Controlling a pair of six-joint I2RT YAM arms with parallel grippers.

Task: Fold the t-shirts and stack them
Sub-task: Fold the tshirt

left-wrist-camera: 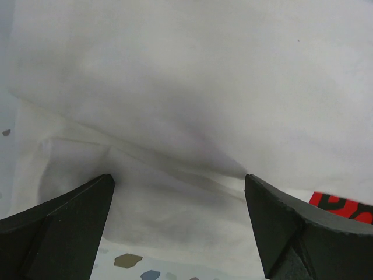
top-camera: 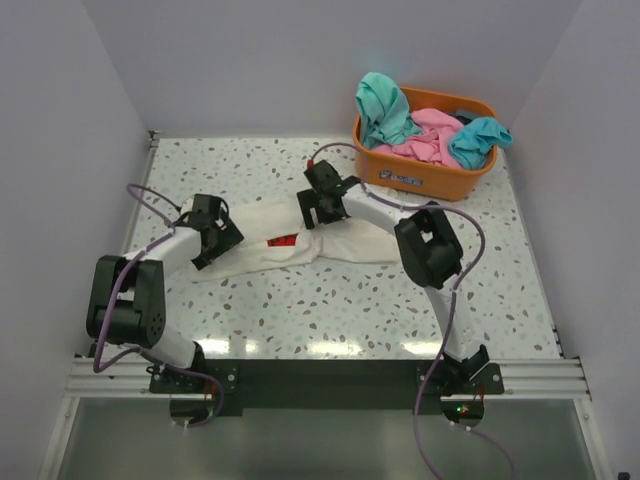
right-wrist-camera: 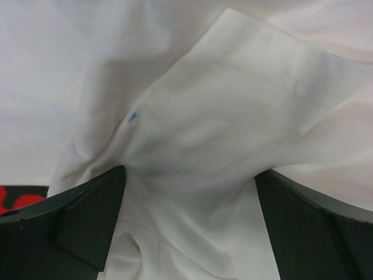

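Soft matt cloth t-shirt (top-camera: 258, 225), glossy speckled table (top-camera: 350, 300)

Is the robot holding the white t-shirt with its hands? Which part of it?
No, nothing is held. The left hand and the right hand are both open, right over the cream-white t-shirt, with no cloth pinched.

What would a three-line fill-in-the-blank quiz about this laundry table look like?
The white shirt lying on the table has a ____ print.
The basket holding the pink shirt is colored ____.
The left pincer and right pincer both have jaws standing ____.
Missing words: red; orange; open.
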